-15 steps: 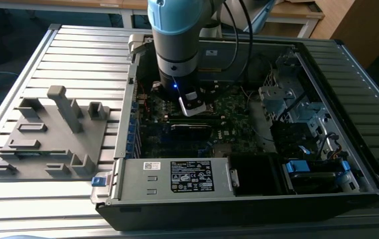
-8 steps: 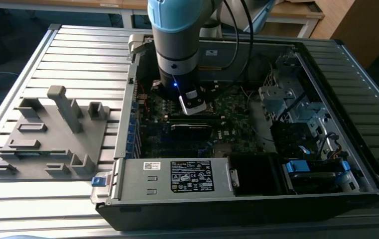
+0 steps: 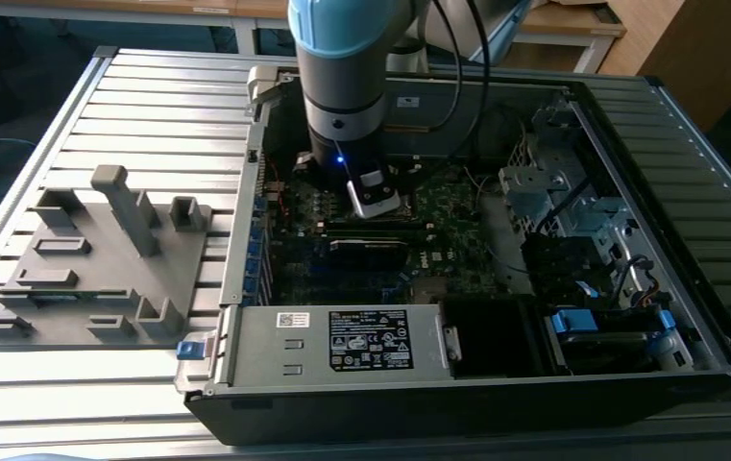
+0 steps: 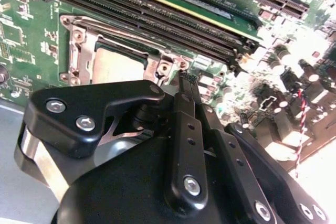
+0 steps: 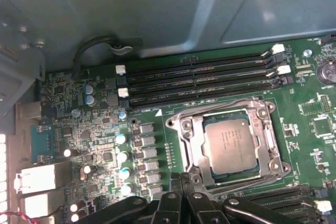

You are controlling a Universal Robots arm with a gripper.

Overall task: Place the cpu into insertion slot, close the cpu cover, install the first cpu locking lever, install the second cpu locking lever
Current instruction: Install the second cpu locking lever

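The cpu (image 5: 231, 145), a flat silver-grey square, lies in its socket on the green motherboard; it also shows in the second wrist view as the cpu (image 4: 113, 66). The cpu cover (image 5: 185, 132), a shiny metal frame, lies flat around it; one side of the cover (image 4: 79, 56) shows in the second wrist view. Thin wire levers run along the socket's long sides. My gripper (image 5: 182, 181) is shut, its black fingertips (image 4: 185, 85) together at one corner of the socket with nothing visible between them. In the exterior view the gripper (image 3: 378, 206) reaches down into the open computer case.
Black memory slots (image 5: 199, 80) lie beside the socket, and capacitors (image 5: 122, 156) stand close to it. A grey power supply box (image 3: 339, 341) and a drive cage (image 3: 557, 182) crowd the case. A grey fixture plate (image 3: 96, 269) sits on the exterior view's left.
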